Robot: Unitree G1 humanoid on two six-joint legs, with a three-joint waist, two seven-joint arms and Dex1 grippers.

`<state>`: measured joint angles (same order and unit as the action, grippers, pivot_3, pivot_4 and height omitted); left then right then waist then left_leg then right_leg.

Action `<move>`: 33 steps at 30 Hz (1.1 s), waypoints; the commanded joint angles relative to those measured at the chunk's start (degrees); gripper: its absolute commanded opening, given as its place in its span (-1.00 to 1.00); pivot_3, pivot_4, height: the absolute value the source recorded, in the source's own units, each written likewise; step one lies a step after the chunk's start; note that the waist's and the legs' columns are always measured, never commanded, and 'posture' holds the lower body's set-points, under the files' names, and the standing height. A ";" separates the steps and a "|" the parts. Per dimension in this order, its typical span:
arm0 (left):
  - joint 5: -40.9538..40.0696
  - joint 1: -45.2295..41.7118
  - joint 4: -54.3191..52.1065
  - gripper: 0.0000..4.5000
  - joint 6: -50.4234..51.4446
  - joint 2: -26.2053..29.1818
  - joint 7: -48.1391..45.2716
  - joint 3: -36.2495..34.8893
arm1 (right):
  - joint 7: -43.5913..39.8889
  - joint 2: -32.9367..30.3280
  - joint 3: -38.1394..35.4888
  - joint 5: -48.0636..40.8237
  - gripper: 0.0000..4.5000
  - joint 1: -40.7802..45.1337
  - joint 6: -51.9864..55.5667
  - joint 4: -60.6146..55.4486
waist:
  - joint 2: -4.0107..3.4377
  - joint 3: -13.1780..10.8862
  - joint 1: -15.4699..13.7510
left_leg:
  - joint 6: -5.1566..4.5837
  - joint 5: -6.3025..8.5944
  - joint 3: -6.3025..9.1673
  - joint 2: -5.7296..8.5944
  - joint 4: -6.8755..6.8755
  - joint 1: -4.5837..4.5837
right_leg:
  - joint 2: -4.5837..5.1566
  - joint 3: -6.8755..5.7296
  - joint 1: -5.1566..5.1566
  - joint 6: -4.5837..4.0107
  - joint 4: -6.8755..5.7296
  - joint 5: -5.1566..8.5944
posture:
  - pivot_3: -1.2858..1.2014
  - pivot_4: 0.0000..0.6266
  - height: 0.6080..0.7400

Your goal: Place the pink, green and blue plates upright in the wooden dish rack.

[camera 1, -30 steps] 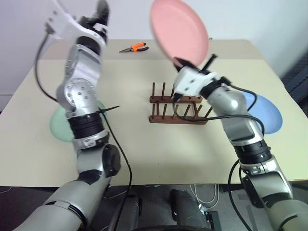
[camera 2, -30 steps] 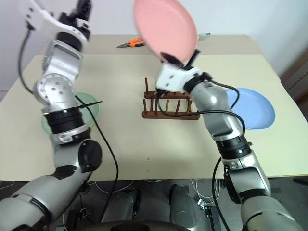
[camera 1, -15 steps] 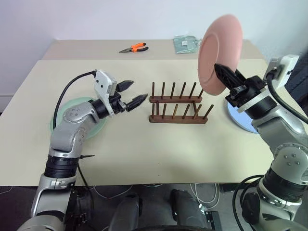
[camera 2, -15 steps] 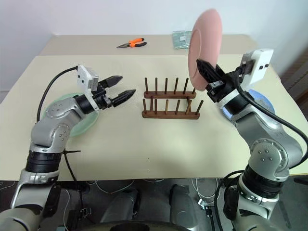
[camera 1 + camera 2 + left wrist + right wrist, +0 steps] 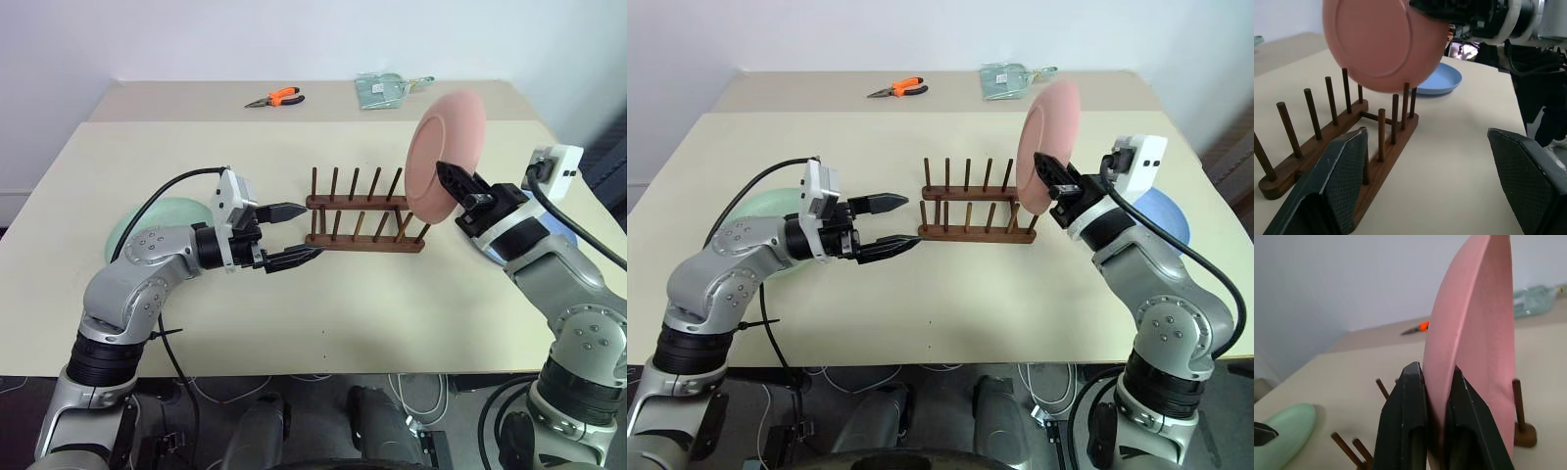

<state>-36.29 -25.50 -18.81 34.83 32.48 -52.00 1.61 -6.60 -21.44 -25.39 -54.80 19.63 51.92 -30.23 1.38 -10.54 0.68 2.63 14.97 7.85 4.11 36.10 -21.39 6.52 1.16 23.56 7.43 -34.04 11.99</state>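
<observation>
Over on the left the green plate (image 5: 147,220) lies flat on the worktop (image 5: 323,304), partly behind the left arm. The left pincer (image 5: 291,235) hangs level with its jaws wide apart and nothing between them — right at the near end of the wooden dish rack (image 5: 362,223). At the rack's far end the right pincer (image 5: 449,178) is clamped on the rim of the pink plate (image 5: 446,152), held on edge just above the last pegs. The blue plate (image 5: 1164,213) lies flat beyond — behind that arm.

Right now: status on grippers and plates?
Right gripper shut on pink plate, upright above wooden dish rack. Left gripper open beside rack. Green plate, blue plate on table.
</observation>
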 commanded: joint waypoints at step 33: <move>10.71 11.07 -1.03 1.00 26.60 -11.70 55.01 -39.78 | -28.14 -9.48 43.65 42.74 0.98 10.86 -33.48 4.41 | 0.36 0.05 -0.21 | 0.07 -0.02 0.18 0.07 0.06 -0.02 | 0.06 -0.14 -0.01 0.24 -0.04 -0.10 | 0.03 -0.52 1.00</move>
<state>-23.15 -14.67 -16.23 58.71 21.31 2.99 -35.89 -34.22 -31.60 19.24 -12.92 30.06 20.42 -25.38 1.74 -10.49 0.47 2.70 14.95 8.02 4.18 36.15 -21.39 6.58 1.03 23.54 7.67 -34.08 11.89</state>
